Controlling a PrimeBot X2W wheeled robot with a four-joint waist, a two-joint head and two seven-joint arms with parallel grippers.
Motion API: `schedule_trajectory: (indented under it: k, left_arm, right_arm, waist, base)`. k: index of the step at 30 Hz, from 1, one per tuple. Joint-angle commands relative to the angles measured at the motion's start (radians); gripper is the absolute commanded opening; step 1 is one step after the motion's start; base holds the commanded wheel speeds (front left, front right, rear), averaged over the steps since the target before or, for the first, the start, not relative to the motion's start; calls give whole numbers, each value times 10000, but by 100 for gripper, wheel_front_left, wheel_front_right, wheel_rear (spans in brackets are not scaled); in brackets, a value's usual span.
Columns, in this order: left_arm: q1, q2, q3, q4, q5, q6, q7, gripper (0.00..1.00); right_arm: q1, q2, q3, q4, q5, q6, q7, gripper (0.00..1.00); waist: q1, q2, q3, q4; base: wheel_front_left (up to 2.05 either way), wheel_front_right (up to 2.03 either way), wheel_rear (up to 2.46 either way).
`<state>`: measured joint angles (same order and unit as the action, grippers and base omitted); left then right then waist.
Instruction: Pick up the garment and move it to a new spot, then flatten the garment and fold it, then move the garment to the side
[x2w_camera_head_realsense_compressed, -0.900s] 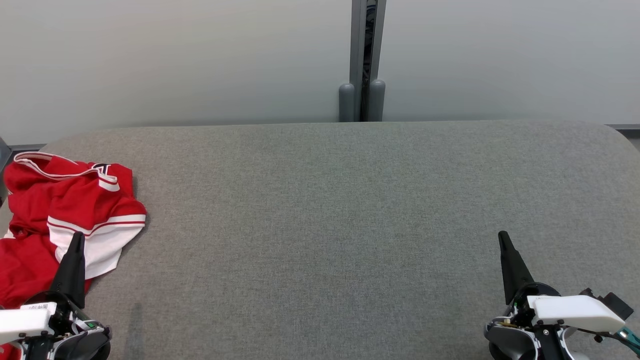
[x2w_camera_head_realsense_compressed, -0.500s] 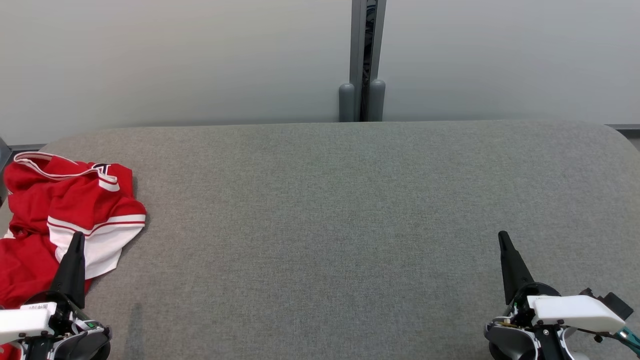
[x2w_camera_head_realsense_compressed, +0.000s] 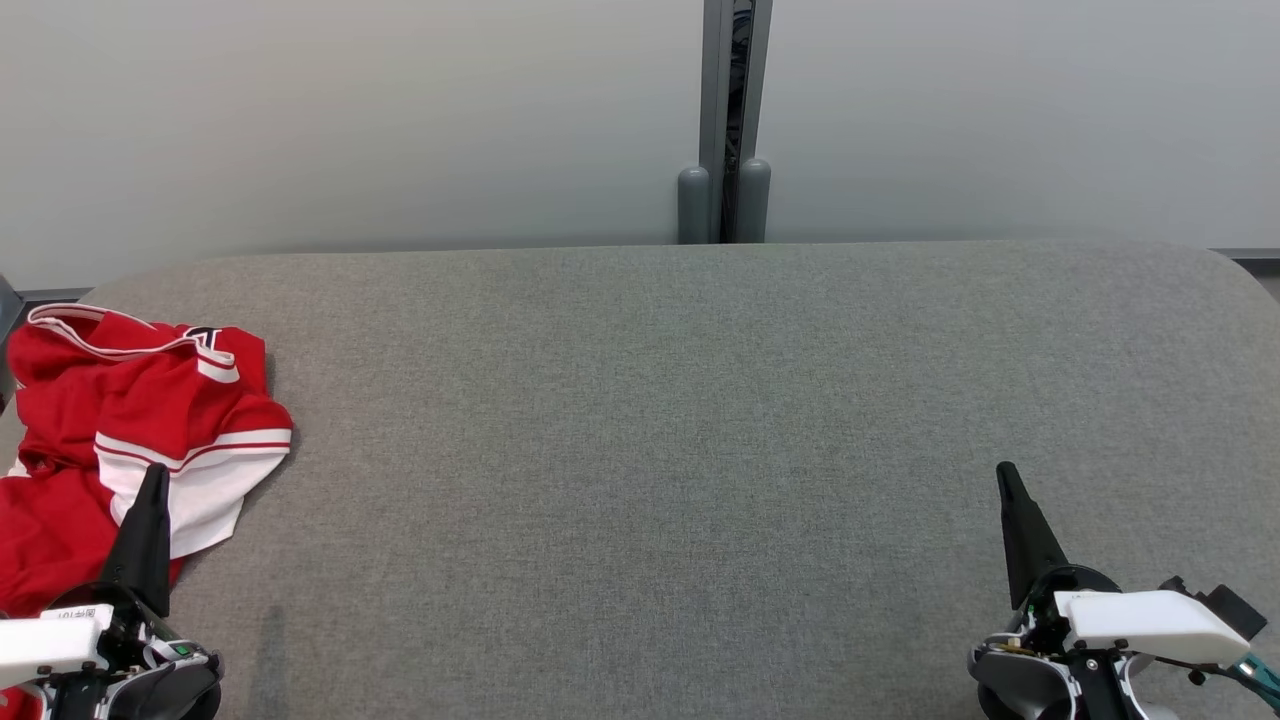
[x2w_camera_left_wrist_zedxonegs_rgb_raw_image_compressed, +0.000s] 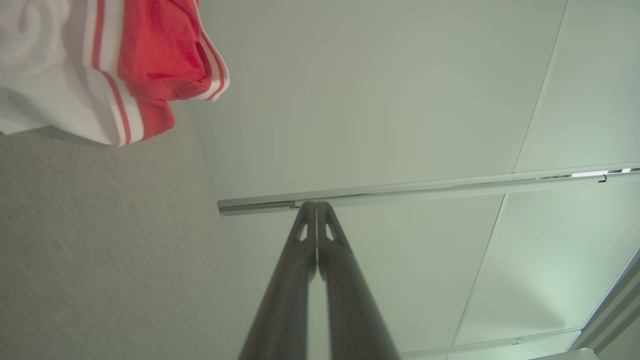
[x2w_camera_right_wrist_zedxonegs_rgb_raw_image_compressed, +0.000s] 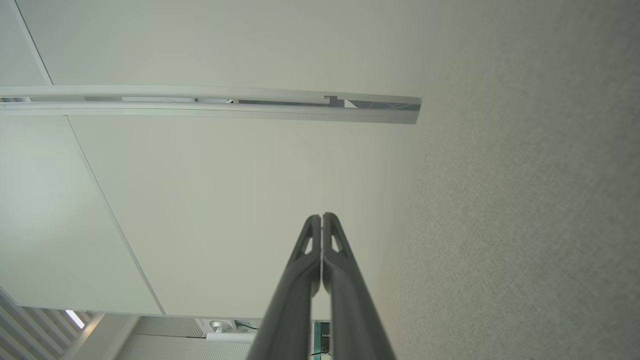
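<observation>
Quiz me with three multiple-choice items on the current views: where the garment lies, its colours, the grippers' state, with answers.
1. Where on the grey table does the garment lie? A) its left end B) its middle C) its right end
2. What colours is the garment? A) blue and yellow B) red with white bands C) all black
3. How do the left gripper and right gripper stand? A) both open B) both shut, empty C) left shut on the garment
Answers: 1 A, head view shows it bunched by the left edge; 2 B, red cloth, white striped trim; 3 B, in each wrist view the jaws meet with nothing between.
</observation>
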<state>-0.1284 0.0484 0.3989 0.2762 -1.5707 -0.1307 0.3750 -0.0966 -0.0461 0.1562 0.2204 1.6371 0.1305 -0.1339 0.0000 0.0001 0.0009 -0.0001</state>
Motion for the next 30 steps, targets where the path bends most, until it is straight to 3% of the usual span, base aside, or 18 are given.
schedule_trajectory:
  k: [1, 30]
  left_arm:
    - [-163, 25, 32, 3, 28, -48, 24, 0]
    - [-164, 23, 33, 3, 30, -48, 25, 0]
  right_arm:
    - [-78, -88, -7, 26, 53, 4, -56, 0]
    - [-79, -88, -7, 26, 53, 4, -56, 0]
  waist:
    - [0, -1, 0, 0]
    - [0, -1, 0, 0]
  base:
    - [0, 0, 0]
    - [0, 0, 0]
